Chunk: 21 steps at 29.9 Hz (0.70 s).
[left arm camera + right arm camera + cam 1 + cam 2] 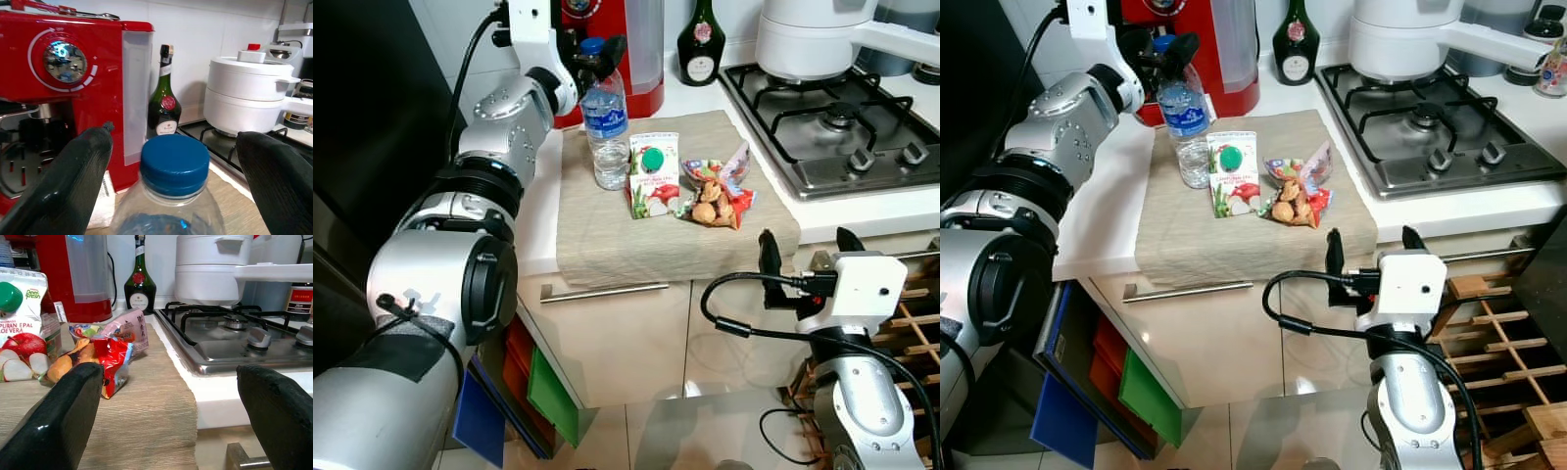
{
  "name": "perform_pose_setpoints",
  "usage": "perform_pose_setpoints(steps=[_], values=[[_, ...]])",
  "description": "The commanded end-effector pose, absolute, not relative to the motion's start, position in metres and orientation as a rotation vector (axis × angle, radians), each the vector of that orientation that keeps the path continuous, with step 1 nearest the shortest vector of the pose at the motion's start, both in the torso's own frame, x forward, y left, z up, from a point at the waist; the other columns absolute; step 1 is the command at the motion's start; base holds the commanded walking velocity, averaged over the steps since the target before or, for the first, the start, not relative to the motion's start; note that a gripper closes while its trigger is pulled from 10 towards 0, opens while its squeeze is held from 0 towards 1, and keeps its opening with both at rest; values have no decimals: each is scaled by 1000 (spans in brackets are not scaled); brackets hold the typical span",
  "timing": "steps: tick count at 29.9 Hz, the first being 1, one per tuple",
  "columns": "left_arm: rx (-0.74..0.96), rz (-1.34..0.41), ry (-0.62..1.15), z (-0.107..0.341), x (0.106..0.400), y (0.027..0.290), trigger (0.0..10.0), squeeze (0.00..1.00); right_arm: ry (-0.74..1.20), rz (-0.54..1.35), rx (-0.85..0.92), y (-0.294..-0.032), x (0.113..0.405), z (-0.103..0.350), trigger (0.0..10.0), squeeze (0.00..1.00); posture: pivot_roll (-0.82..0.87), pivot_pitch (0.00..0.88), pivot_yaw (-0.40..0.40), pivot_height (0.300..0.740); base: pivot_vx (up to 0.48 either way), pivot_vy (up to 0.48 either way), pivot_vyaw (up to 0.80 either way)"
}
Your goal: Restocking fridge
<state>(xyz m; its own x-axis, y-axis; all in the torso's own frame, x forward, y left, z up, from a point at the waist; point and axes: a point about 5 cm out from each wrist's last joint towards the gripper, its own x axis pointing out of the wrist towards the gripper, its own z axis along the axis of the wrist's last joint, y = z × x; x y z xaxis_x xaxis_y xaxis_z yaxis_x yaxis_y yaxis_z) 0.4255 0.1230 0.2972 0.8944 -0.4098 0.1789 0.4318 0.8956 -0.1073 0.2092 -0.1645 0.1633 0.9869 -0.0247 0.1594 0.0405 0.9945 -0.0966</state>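
A: Entry. Left gripper (595, 56) sits at the neck of the clear plastic water bottle with the blue cap (607, 125), black fingers (66, 183) spread to either side of the cap, not clamped. In the left wrist view the cap is centred between them with gaps on both sides.

B: Bottle position?

A: Upright on the beige woven cloth (607, 245) on the counter, just in front of the red espresso machine (641, 59). Beside it stands a small white juice carton with a green cap (653, 174), and next to that a crinkled bag of snacks in red and pink wrap (720, 191).

B: Right gripper?

A: Right gripper (803, 250) hovers low off the counter's front edge, fingers wide apart, holding nothing.

B: Advice for the step?

A: Judgement: drop slightly below the cap collar and close squarely, so the bottle does not tip toward the carton when lifted.

B: Gaps in the record?

A: The fridge is possibly the dark panel at far left (362, 147); I cannot confirm. The bottle's water level is hard to read, and the carton's label text is too small.
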Motion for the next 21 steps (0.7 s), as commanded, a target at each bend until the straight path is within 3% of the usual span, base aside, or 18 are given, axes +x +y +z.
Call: perform_pose_setpoints(steps=[1, 3, 21], values=[[-126, -442, -133, 300, 426, 122, 5333, 0, -162, -13, -102, -160, 208, 166, 10000, 0, -293, 13, 171, 740, 0, 0, 0], [-118, -431, -117, 297, 426, 121, 0, 0, -164, -11, -104, -161, 209, 166, 10000, 0, -292, 11, 171, 740, 0, 0, 0], [-106, -406, -120, 293, 427, 129, 0, 0, -171, 1, -99, -161, 220, 166, 10000, 0, -273, 0, 159, 740, 0, 0, 0]])
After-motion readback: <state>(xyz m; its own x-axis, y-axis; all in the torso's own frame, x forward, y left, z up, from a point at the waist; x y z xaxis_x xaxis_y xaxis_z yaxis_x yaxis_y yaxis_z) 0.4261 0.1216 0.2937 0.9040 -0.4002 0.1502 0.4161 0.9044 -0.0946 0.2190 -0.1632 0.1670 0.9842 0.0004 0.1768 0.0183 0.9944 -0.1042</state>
